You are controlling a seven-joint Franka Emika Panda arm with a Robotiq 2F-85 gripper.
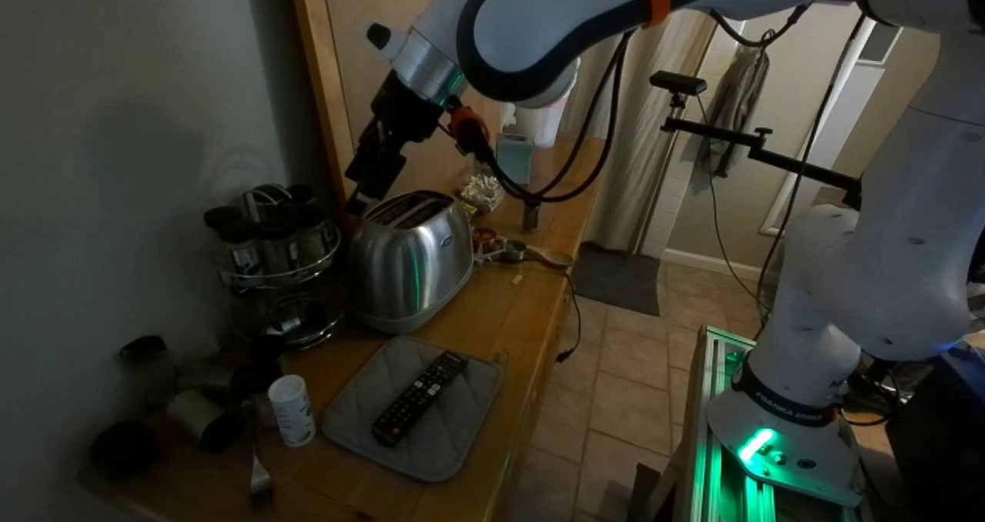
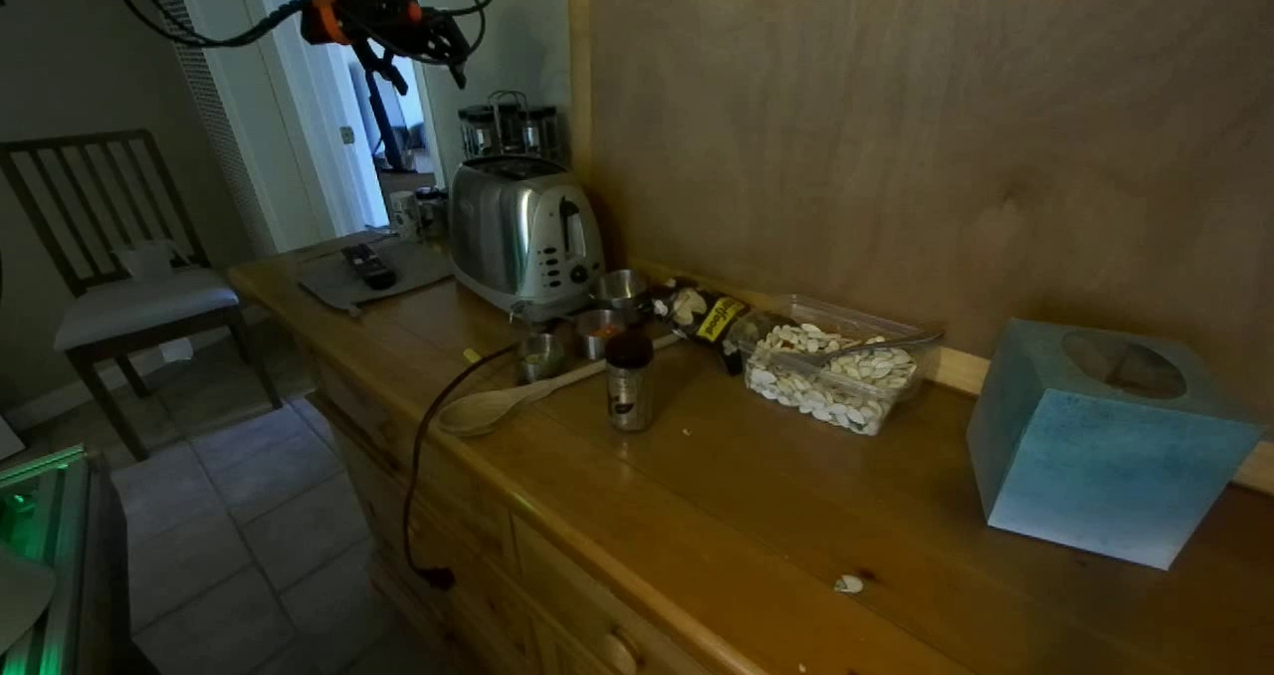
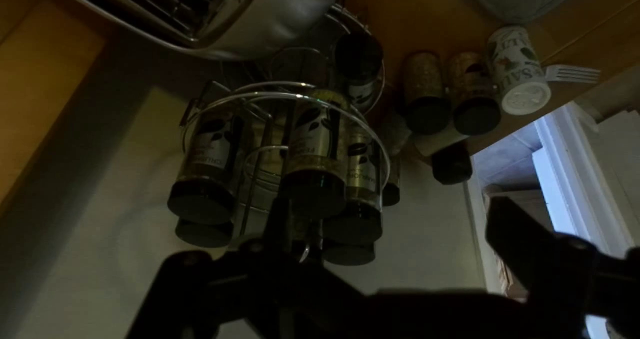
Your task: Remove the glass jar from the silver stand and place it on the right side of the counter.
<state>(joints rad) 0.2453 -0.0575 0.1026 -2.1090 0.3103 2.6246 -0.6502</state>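
Observation:
The silver stand [image 1: 288,279] stands by the wall beyond the toaster, with several dark-capped glass jars [image 1: 245,256] in its upper tier. In an exterior view the toaster partly hides the stand, and a few jars [image 2: 480,132] show above it. The wrist view shows the jars [image 3: 315,134] and the stand's wire ring [image 3: 255,96] close up. One glass jar [image 2: 629,396] stands upright on the wooden counter [image 2: 717,501], beside a wooden spoon. My gripper [image 3: 390,211] is open and empty. In an exterior view the gripper [image 1: 371,191] is above the toaster's stand-side edge, apart from the jars.
The chrome toaster [image 1: 412,264] is right beside the stand. A grey pad [image 1: 415,460] with a remote [image 1: 419,399], a white salt bottle [image 1: 292,410], a fork [image 1: 260,480] and loose jars lie at one end. Measuring cups [image 2: 542,356], a seed tub [image 2: 826,396] and a blue box [image 2: 1105,456] lie beyond the toaster.

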